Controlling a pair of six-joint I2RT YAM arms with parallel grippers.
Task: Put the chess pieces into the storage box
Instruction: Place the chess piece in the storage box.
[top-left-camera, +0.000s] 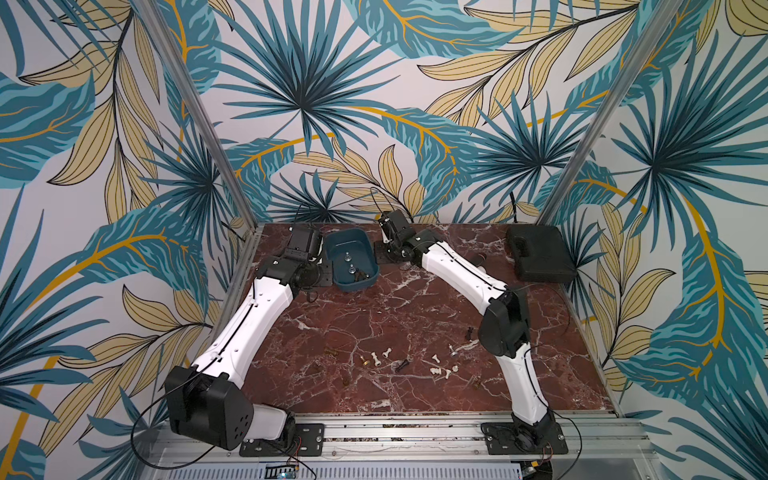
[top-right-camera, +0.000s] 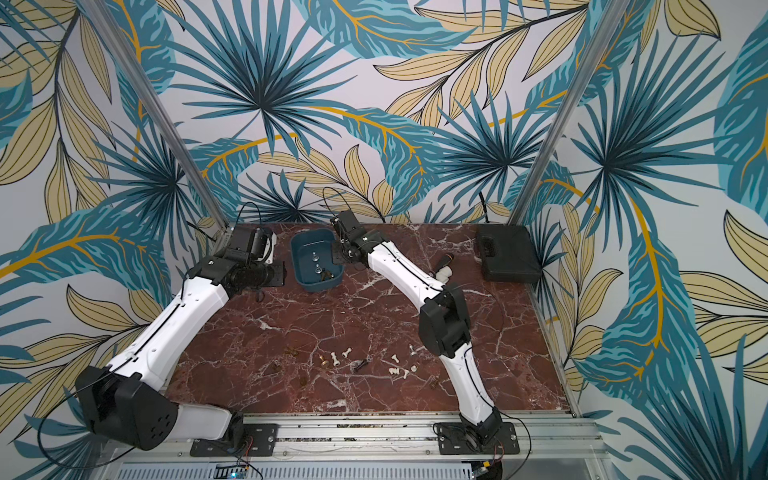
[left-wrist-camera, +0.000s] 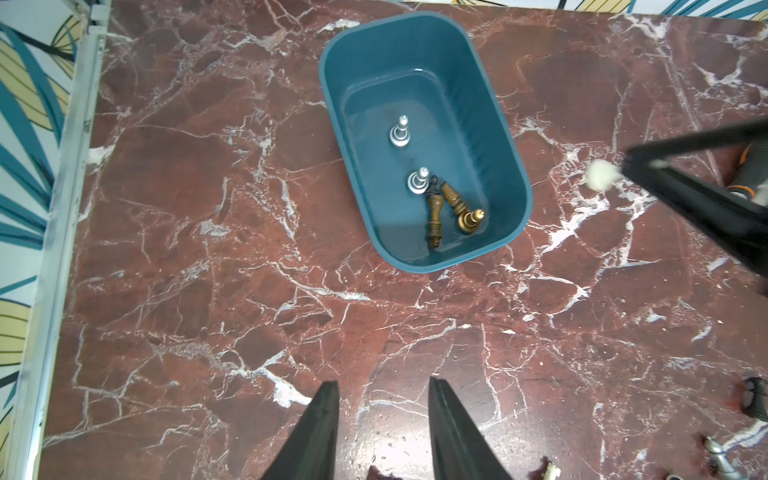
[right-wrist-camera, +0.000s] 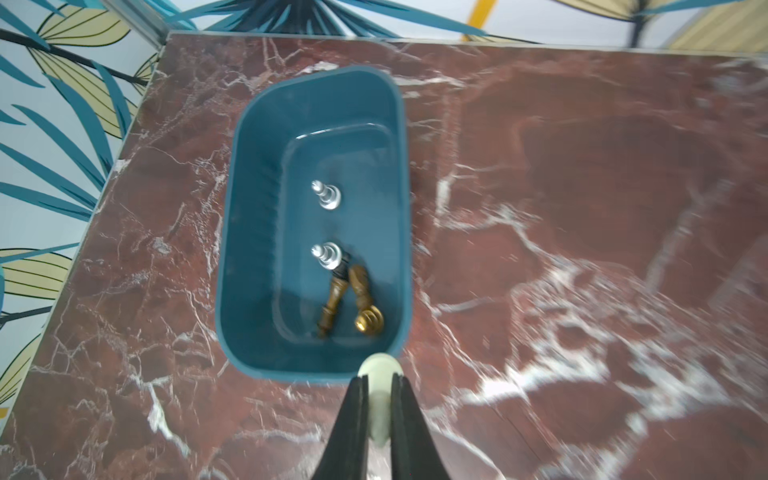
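The teal storage box (top-left-camera: 353, 286) (top-right-camera: 322, 286) stands at the back of the marble table. Inside the storage box (left-wrist-camera: 453, 120) two silver chess pieces (left-wrist-camera: 400, 133) stand upright, and two brown pieces (left-wrist-camera: 434, 220) and a gold one (left-wrist-camera: 469, 216) lie beside them. My right gripper (right-wrist-camera: 379, 376) is shut on a white chess piece (right-wrist-camera: 379, 365), just outside the rim of the box (right-wrist-camera: 249, 208) at its long right side. From the left wrist, that white piece (left-wrist-camera: 598, 175) shows beside the box. My left gripper (left-wrist-camera: 382, 384) hangs open above bare marble, nothing between its fingers. Several loose chess pieces (top-left-camera: 376, 358) lie near the table's front.
A flat black hard case (top-left-camera: 540, 253) (top-right-camera: 509, 253) sits at the back right corner. A black-handled tool (top-right-camera: 444, 262) and a white fitting (top-right-camera: 443, 274) lie behind the right arm. Metal frame posts and patterned walls close in the table's sides and back.
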